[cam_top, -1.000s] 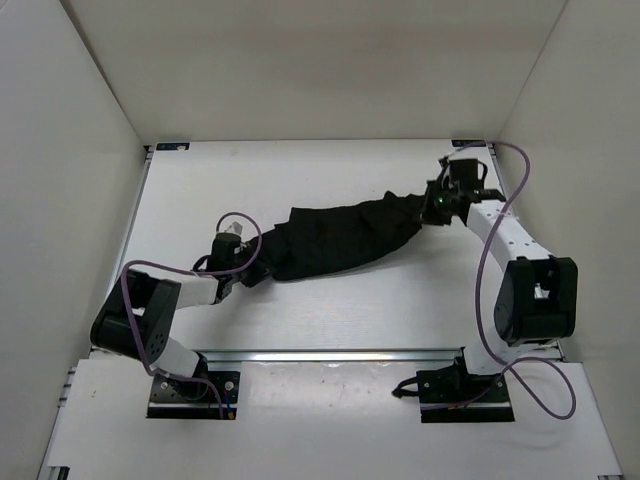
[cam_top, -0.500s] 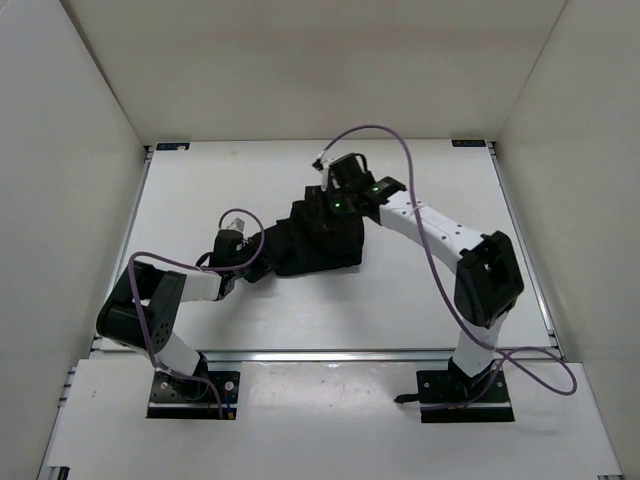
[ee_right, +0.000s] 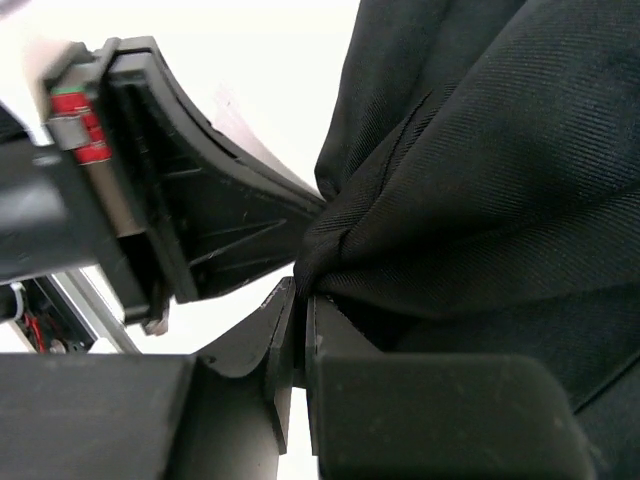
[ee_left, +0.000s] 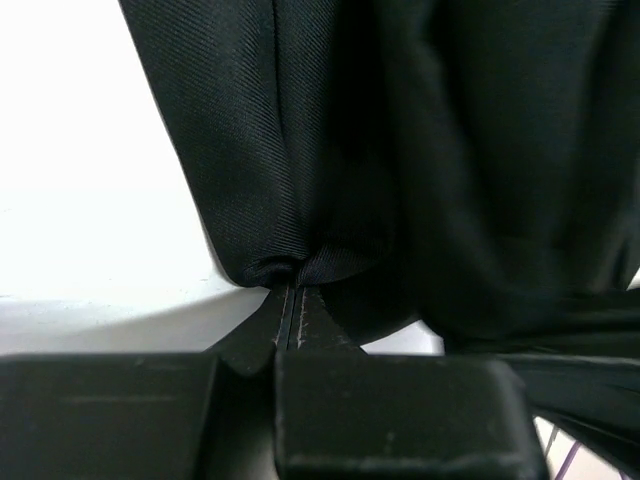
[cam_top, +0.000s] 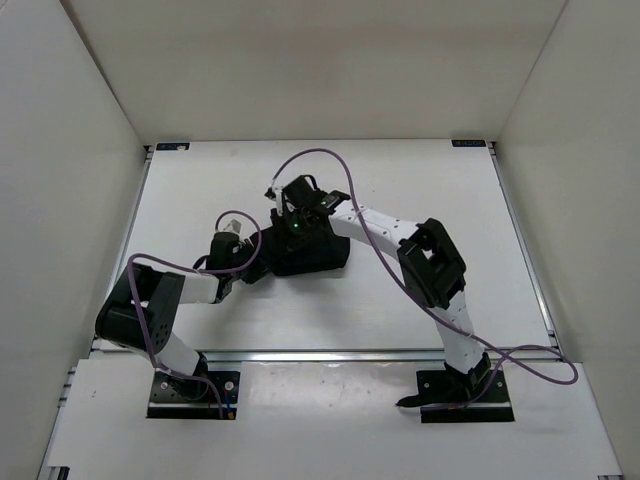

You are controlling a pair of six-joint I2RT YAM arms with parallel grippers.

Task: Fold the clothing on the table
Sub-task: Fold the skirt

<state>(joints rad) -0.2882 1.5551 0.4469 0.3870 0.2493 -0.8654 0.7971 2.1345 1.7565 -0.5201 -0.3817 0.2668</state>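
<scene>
The clothing (cam_top: 318, 250) is a black garment bunched into a compact, doubled-over heap on the white table (cam_top: 420, 180), left of centre. My left gripper (cam_top: 247, 262) is shut on the heap's left end; in the left wrist view its jaws pinch a fold of the clothing (ee_left: 300, 150) at the left gripper (ee_left: 290, 290). My right gripper (cam_top: 290, 228) reaches across from the right and is shut on the other end, held over the heap's left part. The right wrist view shows the right gripper (ee_right: 303, 297) clamping a fold of the clothing (ee_right: 480, 220).
White enclosure walls rise on three sides of the table. Purple cables (cam_top: 320, 158) loop from both arms over the table. The left arm's housing (ee_right: 170, 210) sits close beside the right gripper. Metal rails run along the table's near edge (cam_top: 330, 354).
My right arm has swept left across the table, carrying its end of the clothing over onto the left end. The long stretched garment is now a short heap. The left gripper stayed put.
</scene>
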